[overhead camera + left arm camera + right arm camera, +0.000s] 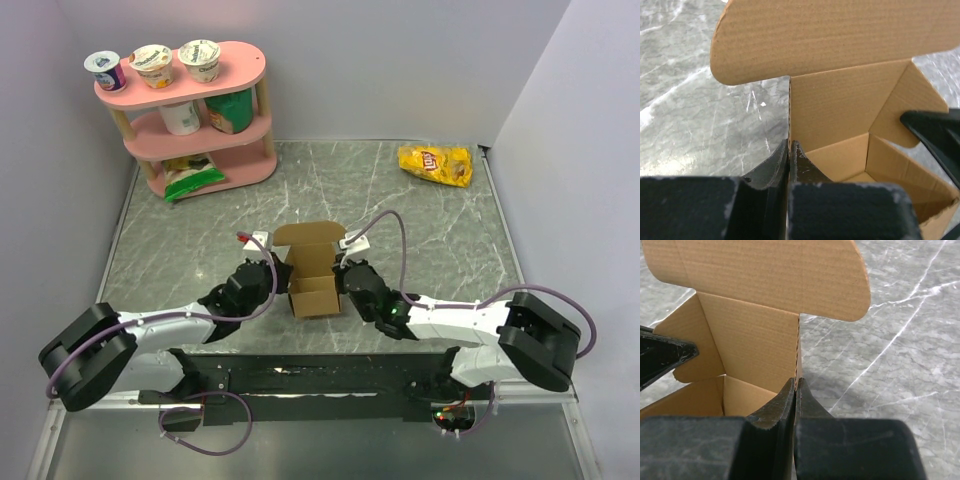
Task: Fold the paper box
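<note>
The paper box (315,292) stands in the middle of the table as a small brown cardboard box, its top open and its rounded lid (309,236) upright at the back. My left gripper (283,283) is shut on the box's left wall, and in the left wrist view the gripper (790,147) pinches that thin wall's edge below the lid (840,35). On the other side, my right gripper (343,280) is shut on the right wall. The right wrist view shows this gripper (796,385) clamping the cardboard (755,340). The inside of the box looks empty.
A pink three-tier shelf (250,70) at the back left holds yogurt cups (152,62) and a green bag (190,178). A yellow chip bag (435,163) lies at the back right. White walls close in the table on the left, back and right.
</note>
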